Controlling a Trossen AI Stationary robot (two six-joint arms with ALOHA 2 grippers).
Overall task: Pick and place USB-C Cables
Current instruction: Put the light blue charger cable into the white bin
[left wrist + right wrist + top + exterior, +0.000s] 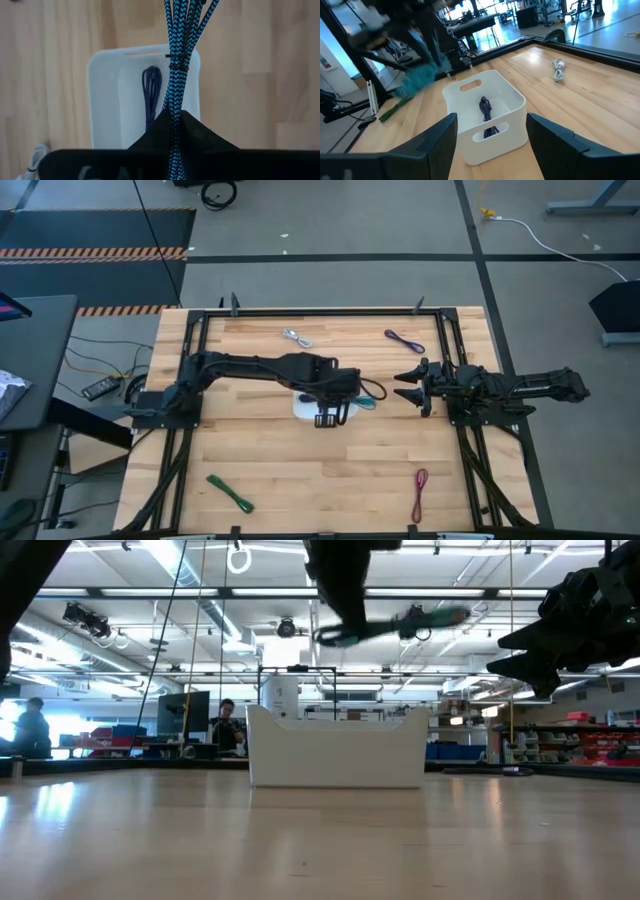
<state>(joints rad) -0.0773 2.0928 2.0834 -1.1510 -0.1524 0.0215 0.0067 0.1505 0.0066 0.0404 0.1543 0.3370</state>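
The left gripper (327, 418) hangs over the white bin (485, 117) near the middle of the wooden table (300, 470), and its fingers are closed tight on the teal cable (176, 75), which is above the bin and not yet inside. In the low view this cable (390, 625) is in the air over the bin (338, 750), well above its rim. 1 purple cable (486, 112) lies already on the bottom of the bin; the left wrist view shows it (151, 95) there too. The right gripper (408, 387) waits to the right of the bin, above the table, with its 2 fingers (427, 145) spread wide and nothing between them. On the table 4 other cables lie well apart from the bin: the silver-white cable (297, 338) and a second purple cable (404, 341) toward the far edge, the green cable (230, 493) near the front left, and the dark red cable (419, 494) near the front right.
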